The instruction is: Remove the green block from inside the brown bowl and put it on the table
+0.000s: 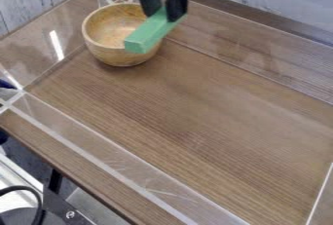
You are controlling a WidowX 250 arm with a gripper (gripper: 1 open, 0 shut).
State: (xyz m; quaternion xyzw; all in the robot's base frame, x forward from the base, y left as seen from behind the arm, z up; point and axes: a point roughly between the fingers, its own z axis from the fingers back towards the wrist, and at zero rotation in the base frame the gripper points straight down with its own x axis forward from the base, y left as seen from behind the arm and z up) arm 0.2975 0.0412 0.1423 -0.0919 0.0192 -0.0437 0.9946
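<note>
My claw (169,13) is all that shows of me, at the far edge of the scene: black throughout, a dark blocky body narrowing into two short, stubby black fingers (159,7). The finish looks matte and plain. The picture is too small and blurred for me to make out any screws, cables or markings, and my upper part is cut off.

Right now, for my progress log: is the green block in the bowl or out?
Out. The gripper holds the green block tilted beside the bowl's rim.
</note>
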